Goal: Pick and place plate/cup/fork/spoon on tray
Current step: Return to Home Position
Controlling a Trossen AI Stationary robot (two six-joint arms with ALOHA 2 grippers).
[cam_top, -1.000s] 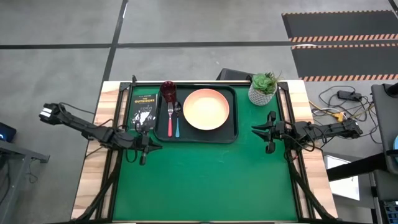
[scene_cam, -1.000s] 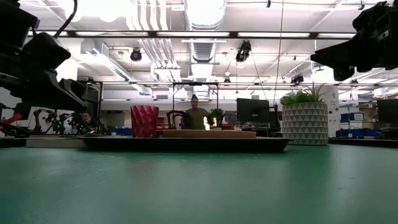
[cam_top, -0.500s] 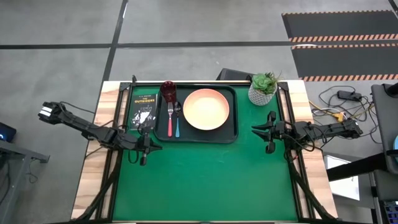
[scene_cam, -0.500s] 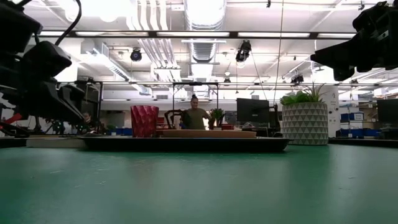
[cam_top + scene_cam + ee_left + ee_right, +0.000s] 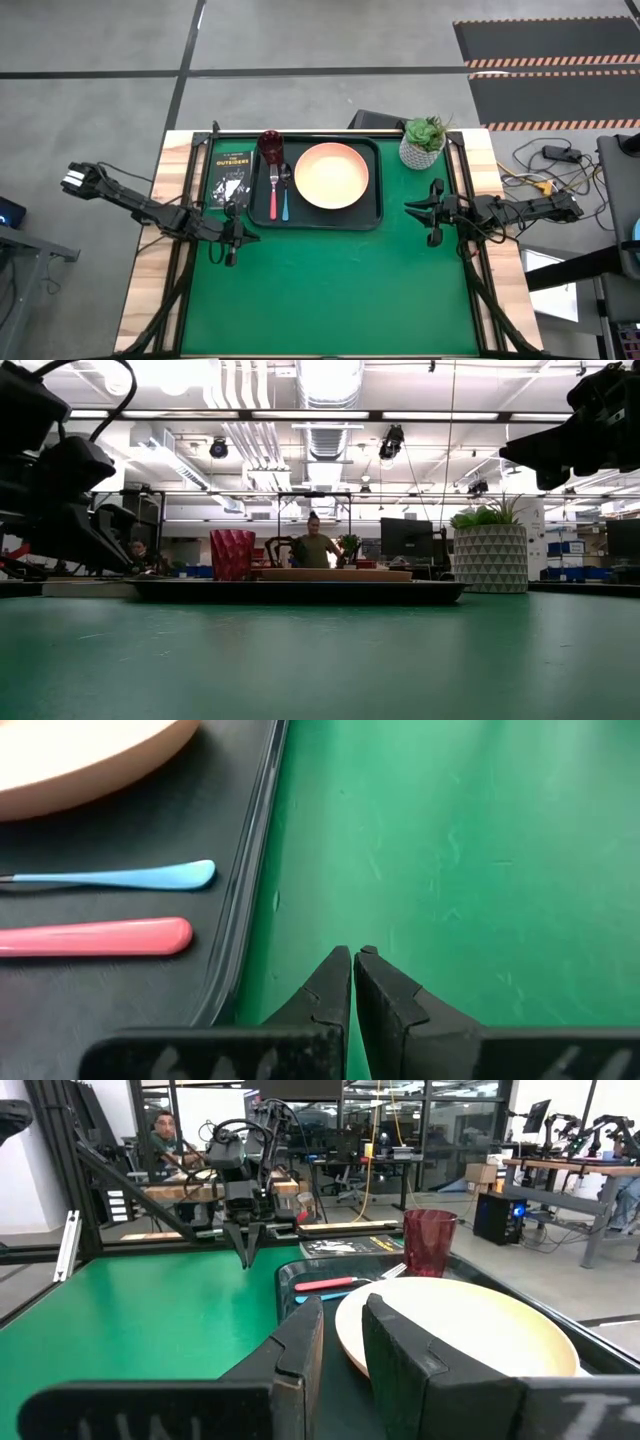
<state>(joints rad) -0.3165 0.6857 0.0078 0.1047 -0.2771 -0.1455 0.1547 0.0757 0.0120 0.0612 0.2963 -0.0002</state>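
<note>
The dark tray (image 5: 370, 215) lies at the table's far middle. The peach-orange plate (image 5: 331, 176) rests flat on it. The dark red cup (image 5: 271, 145) stands upright in its far left corner. The pink-handled fork (image 5: 272, 195) and blue-handled spoon (image 5: 285, 200) lie side by side left of the plate, on the near side of the cup. Their handle ends show in the left wrist view, the fork (image 5: 100, 937) and the spoon (image 5: 130, 877). My left gripper (image 5: 354, 952) is shut and empty over the green mat, just off the tray's near left corner. My right gripper (image 5: 343, 1315) hovers right of the tray, open by a narrow gap and empty.
A black book (image 5: 233, 172) lies left of the tray. A white pot with a green plant (image 5: 423, 143) stands at the far right. The green mat (image 5: 330, 290) spreads bare on the tray's near side. People (image 5: 315, 545) sit in the room beyond the table.
My left gripper has sunk a little and drawn slightly toward the table's left edge, staying shut. The tableware on the tray has not moved.
</note>
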